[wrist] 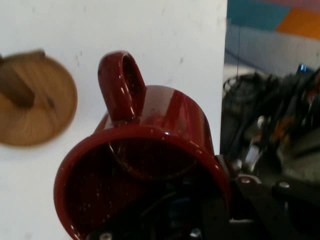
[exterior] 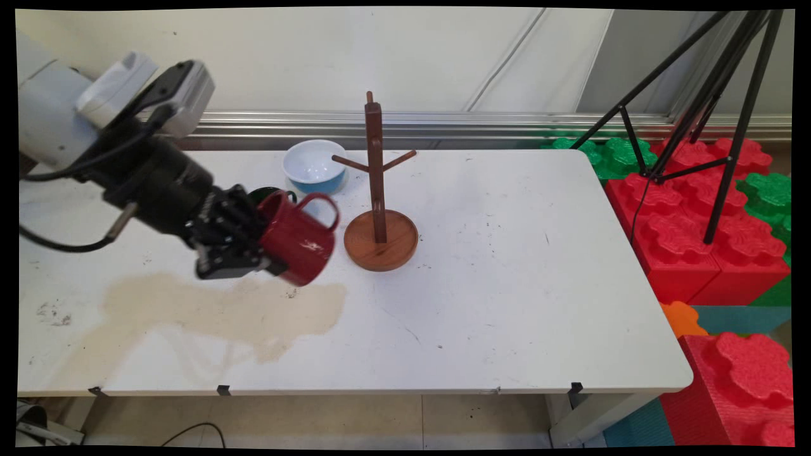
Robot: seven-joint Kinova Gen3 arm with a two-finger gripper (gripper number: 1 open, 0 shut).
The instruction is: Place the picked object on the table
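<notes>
- The black claw is pinching a dark red mug by its rim. One finger goes inside the mug and one stays outside.
- The mug is up in the air, above the white table. It is tilted.
- The open mouth of the mug faces back at the claw. Its bottom points down and a little to the right, at the table.
- The mug's handle sticks up on top, like a little loop.
- In the hand view, the red mug fills most of the picture, and we look right into its dark inside. Its handle points up.
- The stand is just to the right of the mug, but they do not touch. It has a round brown base, a tall post and short pegs that stick out.
- The round base of the stand shows at the left side of the hand view.
- A white bowl that is blue on the outside sits behind the mug, near the back of the table.
- Something dark green peeks out behind the claw. It is another mug.
- A big light brown shadow is on the table, under the claw and the mug.
- Big red and green toy blocks are on the floor to the right of the table. A black tripod stands on them.
</notes>
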